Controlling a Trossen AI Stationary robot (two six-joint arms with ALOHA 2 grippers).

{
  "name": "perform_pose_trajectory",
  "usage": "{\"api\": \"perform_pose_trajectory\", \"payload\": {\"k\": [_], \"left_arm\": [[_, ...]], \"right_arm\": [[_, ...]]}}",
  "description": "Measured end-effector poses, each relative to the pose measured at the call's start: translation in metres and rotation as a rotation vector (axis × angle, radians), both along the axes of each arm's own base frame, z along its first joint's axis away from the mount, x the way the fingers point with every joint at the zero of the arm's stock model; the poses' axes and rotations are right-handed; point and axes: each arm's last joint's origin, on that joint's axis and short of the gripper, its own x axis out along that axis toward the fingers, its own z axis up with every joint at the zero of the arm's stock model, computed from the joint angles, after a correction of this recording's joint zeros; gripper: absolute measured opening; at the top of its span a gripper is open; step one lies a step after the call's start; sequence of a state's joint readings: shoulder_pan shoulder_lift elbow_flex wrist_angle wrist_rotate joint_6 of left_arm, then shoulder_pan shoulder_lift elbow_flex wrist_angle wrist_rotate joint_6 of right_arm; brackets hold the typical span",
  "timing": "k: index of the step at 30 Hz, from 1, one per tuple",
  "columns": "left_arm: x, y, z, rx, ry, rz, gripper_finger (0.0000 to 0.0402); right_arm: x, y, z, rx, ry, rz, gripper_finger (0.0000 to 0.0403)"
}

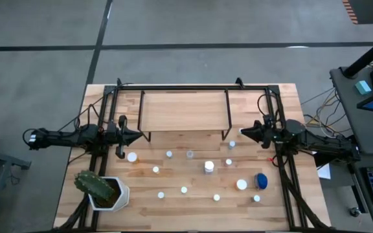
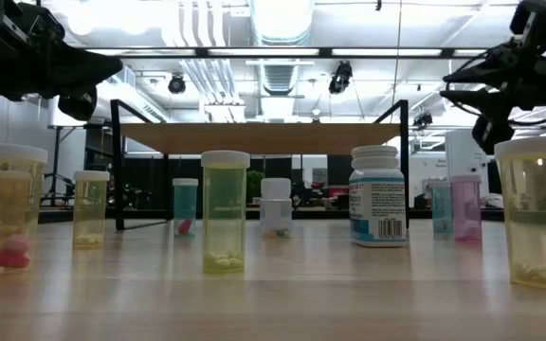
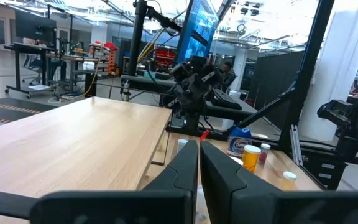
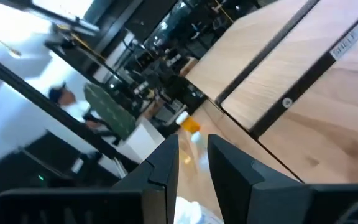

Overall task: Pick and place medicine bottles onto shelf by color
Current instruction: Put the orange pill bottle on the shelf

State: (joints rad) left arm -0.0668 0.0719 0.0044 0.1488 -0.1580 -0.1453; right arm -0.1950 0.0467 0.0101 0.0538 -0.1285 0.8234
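Several small medicine bottles stand upright on their bases across the wooden table, among them a white-capped one point(image 1: 209, 167) and a wider blue one point(image 1: 261, 180). In the low view their bodies show yellow point(image 2: 225, 212), teal and pink point(image 2: 465, 206), plus a white labelled one point(image 2: 378, 196). The shelf point(image 1: 183, 110), a light-wood board on black legs, stands at the table's far side with nothing on it. My left gripper point(image 1: 136, 136) hovers shut by the shelf's left end. My right gripper point(image 1: 243, 132) hovers by its right end, its fingers point(image 4: 166, 155) slightly apart and rolled sideways, with nothing between them.
A white pot with a green cactus point(image 1: 102, 189) stands at the table's near left corner. Black frame rails point(image 1: 289, 188) run along both table sides. Bare table lies between the bottles and along the near edge point(image 1: 186, 217).
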Motion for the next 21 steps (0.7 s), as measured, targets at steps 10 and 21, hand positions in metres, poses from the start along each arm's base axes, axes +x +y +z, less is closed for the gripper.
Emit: {"api": "perform_pose_trajectory", "payload": {"k": [10, 21], "left_arm": [[-0.012, 0.001, 0.039, -0.287, -0.454, -0.065, 0.0000], [-0.037, 0.005, 0.072, -0.385, -0.847, -0.077, 0.0000]], "right_arm": [[-0.004, -0.001, 0.026, -0.074, -0.260, -0.067, 0.0077], [-0.014, -0.002, 0.063, -0.170, -0.342, -0.199, 0.0077]]}}
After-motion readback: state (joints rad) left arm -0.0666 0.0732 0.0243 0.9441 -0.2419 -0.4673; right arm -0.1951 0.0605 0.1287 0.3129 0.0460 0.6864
